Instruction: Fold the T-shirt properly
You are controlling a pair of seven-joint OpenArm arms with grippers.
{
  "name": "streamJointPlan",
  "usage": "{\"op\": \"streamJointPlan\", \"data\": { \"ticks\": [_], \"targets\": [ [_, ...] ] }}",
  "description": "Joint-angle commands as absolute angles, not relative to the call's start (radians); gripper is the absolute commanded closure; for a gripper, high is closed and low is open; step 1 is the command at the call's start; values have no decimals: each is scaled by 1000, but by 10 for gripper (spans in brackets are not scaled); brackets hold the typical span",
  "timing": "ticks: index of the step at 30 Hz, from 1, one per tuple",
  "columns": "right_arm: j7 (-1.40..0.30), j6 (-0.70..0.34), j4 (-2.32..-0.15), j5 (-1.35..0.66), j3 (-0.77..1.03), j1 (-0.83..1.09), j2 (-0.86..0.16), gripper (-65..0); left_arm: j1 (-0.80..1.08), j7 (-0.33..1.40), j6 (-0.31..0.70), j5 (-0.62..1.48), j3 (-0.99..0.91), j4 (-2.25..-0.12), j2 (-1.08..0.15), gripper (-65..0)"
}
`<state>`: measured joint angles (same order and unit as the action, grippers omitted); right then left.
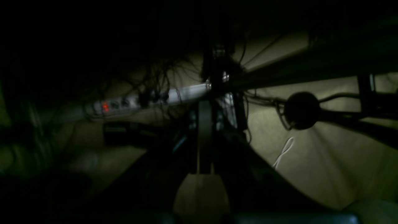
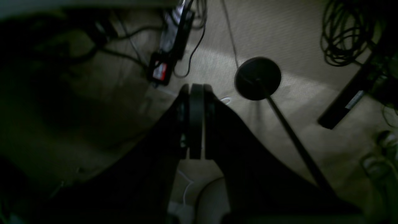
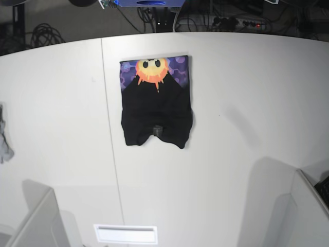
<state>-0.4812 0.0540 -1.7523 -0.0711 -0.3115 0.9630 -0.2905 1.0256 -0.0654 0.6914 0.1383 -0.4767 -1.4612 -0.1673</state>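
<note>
Black cloth, the T-shirt [image 3: 156, 105], lies folded into a compact block near the table's [image 3: 247, 82] far edge, sun print uppermost; both arms hang off the table, left gripper [image 1: 204, 133] and right gripper [image 2: 196, 121] closed, empty, seemingly parked because folding looks finished.

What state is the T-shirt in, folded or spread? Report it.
Folded. The T-shirt lies on the white table as a compact block, no sleeves sticking out, sun print at its far end.
</note>
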Motion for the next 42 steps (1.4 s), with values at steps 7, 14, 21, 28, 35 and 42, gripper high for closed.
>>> {"op": "streamJointPlan", "data": {
  "ticks": [7,14,21,28,35,42],
  "targets": [
    [-479,53,-1572,-71,-414,868,-302,0,923,-90,698,159,-495,-1214,-154,0],
    [-475,53,-1491,-206,-590,746,-395,0,809,-91,698,159,-486,-1013,-151,0],
    [-473,53,-1311,-427,-734,584,-424,0,704,-93,698,-82,-486,-854,-122,0],
    [-255,53,-946,-450,-763,510,-300,0,549,-93,698,-231,-484,-671,-117,0],
    [54,53,-499,-449,-763,456,-159,0,346,-213,698,-351,-484,-380,-166,0],
    [289,54,-288,-456,-754,415,-125,0,209,-329,690,-671,-484,-133,-176,0]
  ]
}}
